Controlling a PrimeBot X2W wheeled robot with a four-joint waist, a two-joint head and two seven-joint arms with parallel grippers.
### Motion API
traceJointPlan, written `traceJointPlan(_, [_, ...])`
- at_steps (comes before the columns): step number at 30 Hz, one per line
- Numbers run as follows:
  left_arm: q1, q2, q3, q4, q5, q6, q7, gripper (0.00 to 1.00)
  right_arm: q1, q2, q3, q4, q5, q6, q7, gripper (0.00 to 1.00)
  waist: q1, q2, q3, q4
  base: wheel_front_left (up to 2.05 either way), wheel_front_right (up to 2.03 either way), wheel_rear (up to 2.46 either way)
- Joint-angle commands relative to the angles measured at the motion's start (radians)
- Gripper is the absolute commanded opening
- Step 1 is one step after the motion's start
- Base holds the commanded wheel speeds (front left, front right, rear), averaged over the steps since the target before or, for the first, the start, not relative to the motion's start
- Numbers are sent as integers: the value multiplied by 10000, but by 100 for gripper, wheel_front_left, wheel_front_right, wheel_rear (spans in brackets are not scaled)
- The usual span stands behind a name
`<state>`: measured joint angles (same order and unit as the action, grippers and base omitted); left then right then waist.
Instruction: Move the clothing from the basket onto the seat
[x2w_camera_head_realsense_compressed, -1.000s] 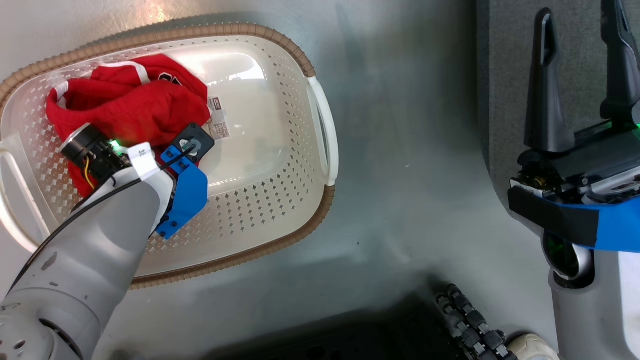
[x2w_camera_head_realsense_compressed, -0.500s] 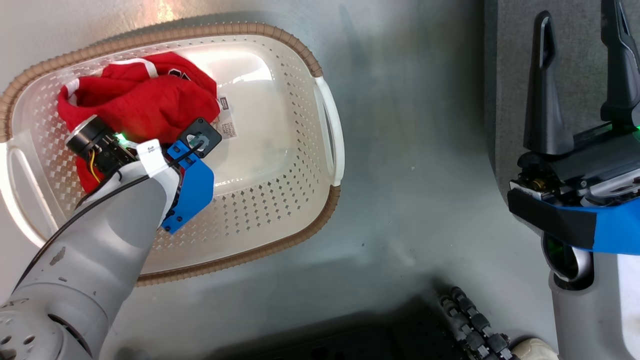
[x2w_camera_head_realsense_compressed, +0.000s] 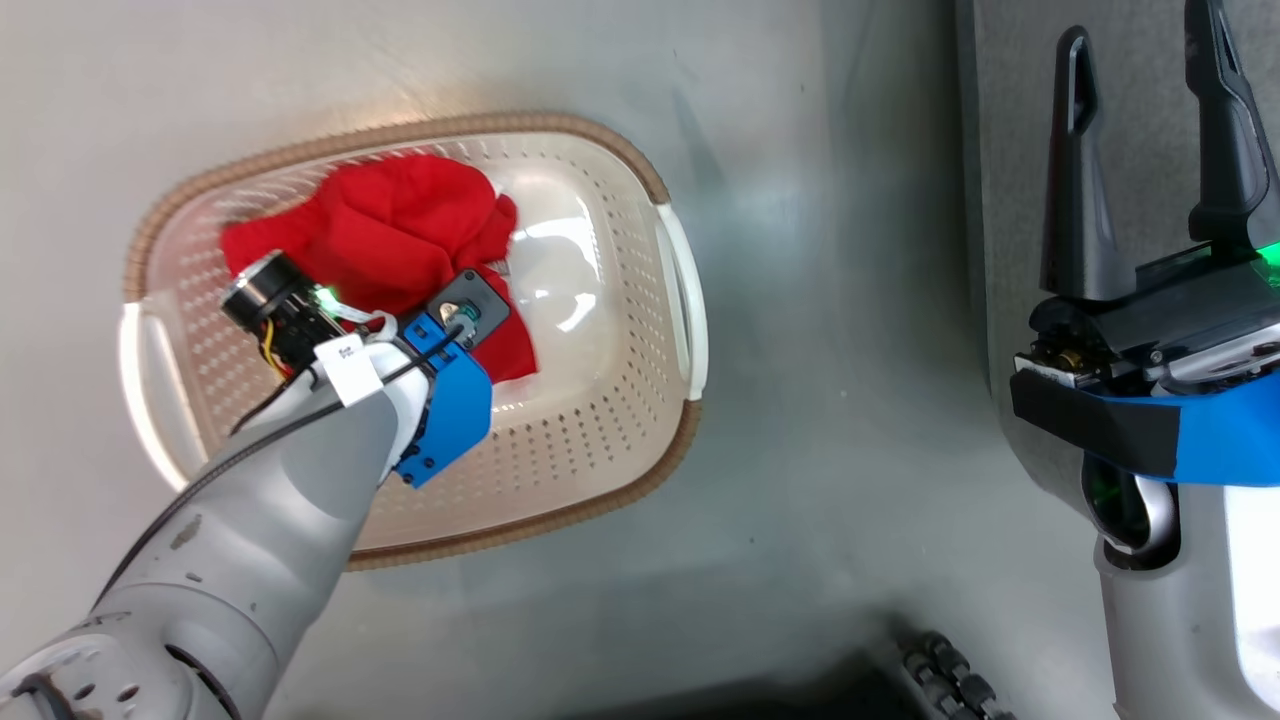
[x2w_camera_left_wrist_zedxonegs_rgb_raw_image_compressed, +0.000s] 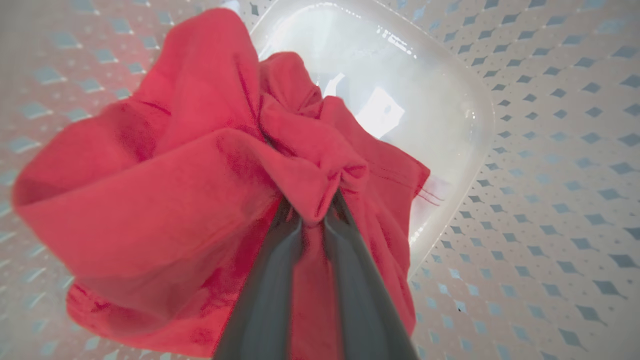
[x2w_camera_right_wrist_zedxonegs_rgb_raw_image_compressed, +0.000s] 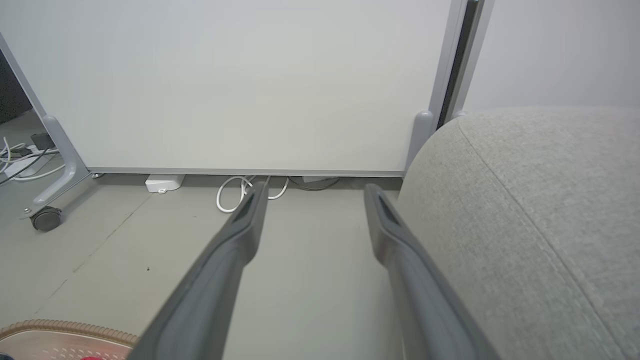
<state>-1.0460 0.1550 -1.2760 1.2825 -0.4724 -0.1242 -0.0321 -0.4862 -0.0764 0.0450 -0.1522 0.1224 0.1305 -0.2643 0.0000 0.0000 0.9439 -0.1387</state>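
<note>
The red clothing (x2w_camera_head_realsense_compressed: 400, 230) is gathered into one bunch inside the cream basket (x2w_camera_head_realsense_compressed: 600, 440), which stands on the floor at the left. My left arm reaches down into the basket. In the left wrist view my left gripper (x2w_camera_left_wrist_zedxonegs_rgb_raw_image_compressed: 310, 210) is shut on a pinched fold of the clothing (x2w_camera_left_wrist_zedxonegs_rgb_raw_image_compressed: 175, 175), which hangs in folds above the basket's glossy base (x2w_camera_left_wrist_zedxonegs_rgb_raw_image_compressed: 425, 100). My right gripper (x2w_camera_head_realsense_compressed: 1140, 40) stands open and empty at the right, over the edge of the grey seat (x2w_camera_head_realsense_compressed: 1005, 200). From its wrist, the right gripper (x2w_camera_right_wrist_zedxonegs_rgb_raw_image_compressed: 315, 192) points across bare floor, with the seat (x2w_camera_right_wrist_zedxonegs_rgb_raw_image_compressed: 525, 225) rising on the right.
A white panel on a wheeled frame (x2w_camera_right_wrist_zedxonegs_rgb_raw_image_compressed: 47, 217) stands beyond the floor, with loose cables (x2w_camera_right_wrist_zedxonegs_rgb_raw_image_compressed: 240, 192) along its foot. The basket's brown rim (x2w_camera_right_wrist_zedxonegs_rgb_raw_image_compressed: 70, 327) shows at the lower left there. My dark base (x2w_camera_head_realsense_compressed: 850, 690) lies at the bottom of the head view.
The head view has pulled back, so the basket looks smaller. The left gripper has closed on the clothing and drawn it up into a tighter bunch. The right gripper has risen a little.
</note>
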Motion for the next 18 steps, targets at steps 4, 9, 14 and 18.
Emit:
traceJointPlan(4, [273,-240,34,-12,-209,-74,-560,0,114,-73,-49,231,5,5,-2,100,0,0,-1061,425,0,0,0])
traceJointPlan(9, [576,-444,122,-21,-458,-49,-1111,0,376,-93,-102,505,-3,5,-2,100,0,0,-2027,634,0,0,0])
traceJointPlan(14, [853,-551,140,-42,-641,-54,-1493,0,646,-121,-144,748,13,5,0,100,0,0,-2909,775,0,0,0])
traceJointPlan(18, [1108,-638,187,-205,-911,-57,-1827,0,966,-147,-187,1015,13,5,0,100,0,0,-3745,921,0,0,0])
